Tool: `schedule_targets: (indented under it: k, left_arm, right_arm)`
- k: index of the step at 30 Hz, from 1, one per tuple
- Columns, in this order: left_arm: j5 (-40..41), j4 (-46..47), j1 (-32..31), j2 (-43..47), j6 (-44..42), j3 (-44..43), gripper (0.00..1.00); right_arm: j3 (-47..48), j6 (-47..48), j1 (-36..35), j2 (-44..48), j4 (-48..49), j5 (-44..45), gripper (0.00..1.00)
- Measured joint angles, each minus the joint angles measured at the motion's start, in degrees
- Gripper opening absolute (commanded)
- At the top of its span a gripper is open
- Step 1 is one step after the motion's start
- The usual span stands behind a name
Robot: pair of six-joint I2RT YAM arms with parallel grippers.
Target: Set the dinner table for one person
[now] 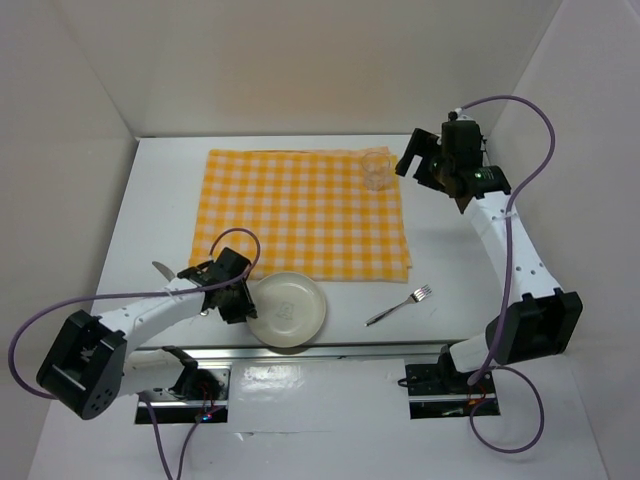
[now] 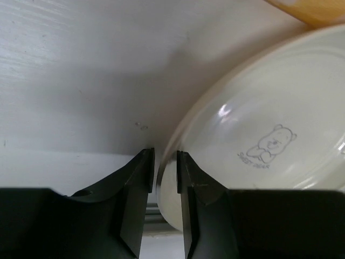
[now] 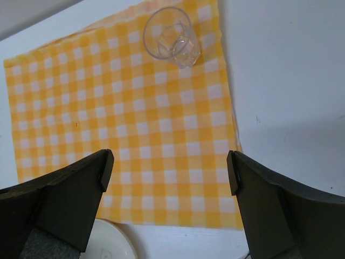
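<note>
Part of a grey utensil [image 1: 163,269] pokes out from behind the left arm at the surface's [image 1: 150,200] left side, the rest is hidden, and its kind cannot be told. In the left wrist view the plate [image 2: 269,135] is cut off at the right and bottom edges, and the small lettering under its bear drawing is too fine to read. The left pincer [image 2: 166,162] stands low over the white surface near the metal rail [image 1: 330,350], its jaws narrowly parted astride the plate's left rim. Whether they press on that rim cannot be told. The right pincer [image 3: 170,164] hangs above the surface's far right part, just past the right edge of the checked cloth [image 3: 135,135], spread wide and holding nothing. The surface carries everything, runs under both arms and fills most of the overhead view. On it are 1 cloth, 1 plate just at the cloth's near edge, 1 clear glass [image 3: 172,38] upright on the cloth's far right corner, 1 fork [image 1: 398,305] lying right of the plate on bare white, and the 1 half-hidden utensil; 2 arms and 2 pincers work over it.
</note>
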State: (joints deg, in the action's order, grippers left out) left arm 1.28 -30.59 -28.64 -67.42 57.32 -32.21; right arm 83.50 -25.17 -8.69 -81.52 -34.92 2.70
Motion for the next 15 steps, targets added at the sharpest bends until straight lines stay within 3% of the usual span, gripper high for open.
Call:
schedule_targets:
  k: [4, 5, 6, 10, 15]
  left_arm:
    - [0.15, 1.88, -0.02, -1.9, 1.42, 0.7, 0.23]
    - [-0.15, 2.14, -0.02, -1.97, 1.62, 0.57, 0.15]
    - [-0.46, 2.32, -0.13, -1.95, 1.57, 0.26, 0.0]
    - [0.22, 0.22, -1.38, -1.11, 1.9, -2.03, 0.0]
    - [2.38, -10.27, -3.13, 4.74, -0.81, -10.49, 0.0]
  right_arm:
    - [-0.35, 0.0, 0.0, 1.05, -0.9, -0.17, 1.0]
    - [-0.46, 0.0, 0.0, 1.51, -0.94, -0.2, 1.0]
    - [-0.63, 0.0, 0.09, 2.14, -0.94, -0.26, 1.0]
    - [-0.72, 0.0, 0.46, 3.98, -1.2, -0.33, 1.0]
    - [-0.72, 0.0, 0.48, 4.24, -1.4, -0.31, 1.0]
